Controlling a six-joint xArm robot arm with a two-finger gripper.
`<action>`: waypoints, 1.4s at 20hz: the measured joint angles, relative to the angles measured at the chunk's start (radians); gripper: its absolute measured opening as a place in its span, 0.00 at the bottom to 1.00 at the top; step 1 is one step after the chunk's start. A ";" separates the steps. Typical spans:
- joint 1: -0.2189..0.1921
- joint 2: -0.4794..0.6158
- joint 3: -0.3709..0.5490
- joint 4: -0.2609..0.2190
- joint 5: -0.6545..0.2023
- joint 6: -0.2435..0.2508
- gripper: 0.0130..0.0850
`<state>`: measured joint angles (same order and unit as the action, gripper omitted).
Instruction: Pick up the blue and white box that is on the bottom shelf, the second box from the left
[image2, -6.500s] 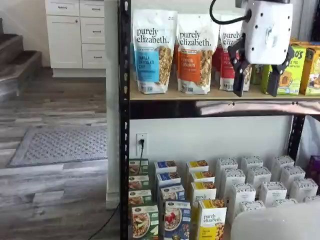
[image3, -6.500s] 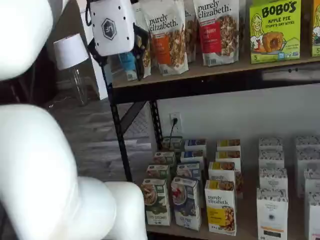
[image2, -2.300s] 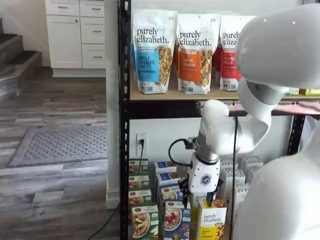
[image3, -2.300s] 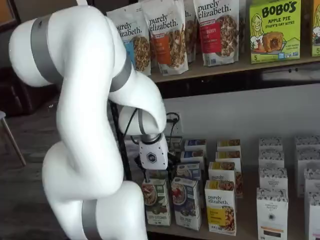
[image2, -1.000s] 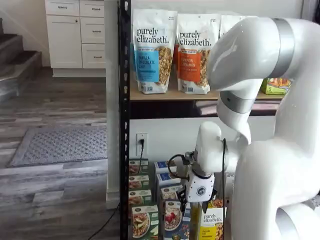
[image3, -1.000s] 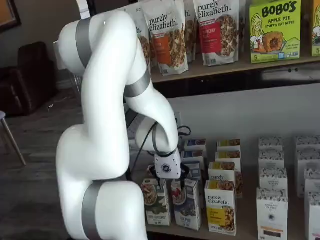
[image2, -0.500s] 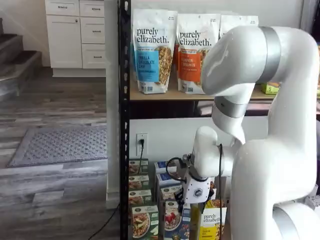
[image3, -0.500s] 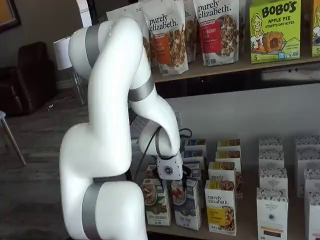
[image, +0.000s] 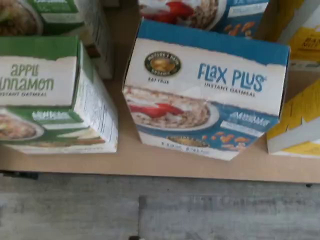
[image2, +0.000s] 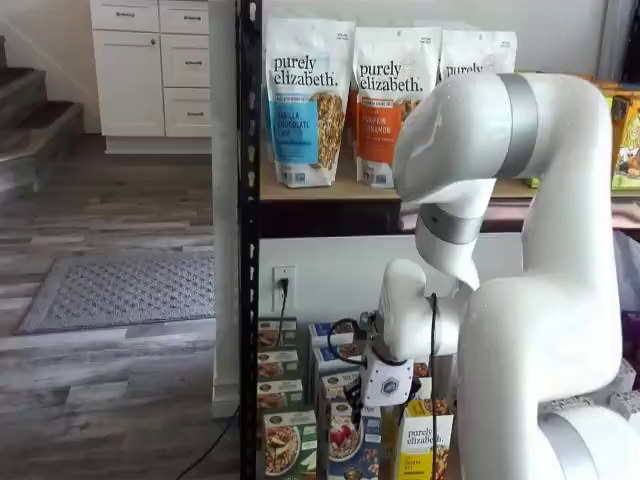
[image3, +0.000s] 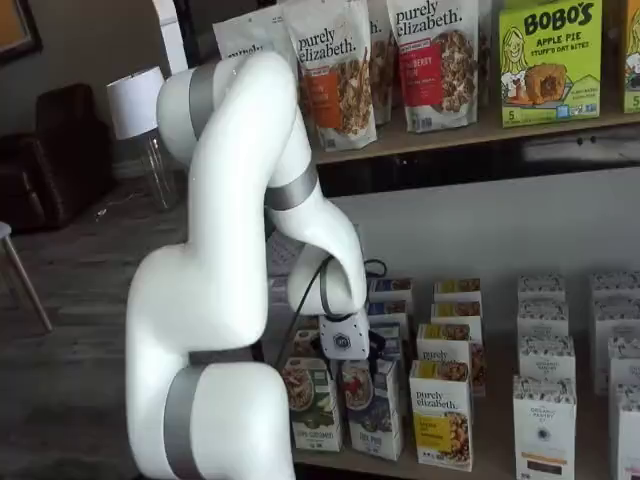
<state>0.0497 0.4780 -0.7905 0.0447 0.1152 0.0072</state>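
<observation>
The blue and white box (image: 205, 95), marked "Flax Plus", fills the middle of the wrist view and stands upright at the front edge of the bottom shelf (image: 150, 165). It shows in both shelf views (image2: 352, 445) (image3: 372, 405), in the front row between a green box and a yellow box. My gripper (image3: 355, 368) hangs just above the box's top, its black fingers spread to either side, so it is open and holds nothing. It also shows in a shelf view (image2: 380, 408). My white arm hides part of the rows behind.
A green "Apple Cinnamon" box (image: 50, 95) stands close on one side of the blue box and a yellow "purely elizabeth" box (image3: 443, 410) on the other. More blue boxes (image3: 390, 292) stand behind. White boxes (image3: 545, 425) fill the right. Granola bags (image2: 308, 100) stand on the tan tier above.
The arm came down from the granola-bag tier to the bottom shelf. Over the last second the gripper shifted slightly left and settled above the front blue box.
</observation>
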 joint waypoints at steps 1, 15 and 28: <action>-0.001 0.011 -0.011 -0.002 -0.002 0.000 1.00; -0.023 0.141 -0.161 0.000 0.013 -0.023 1.00; -0.030 0.217 -0.267 -0.008 0.035 -0.022 1.00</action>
<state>0.0193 0.6952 -1.0571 0.0370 0.1501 -0.0144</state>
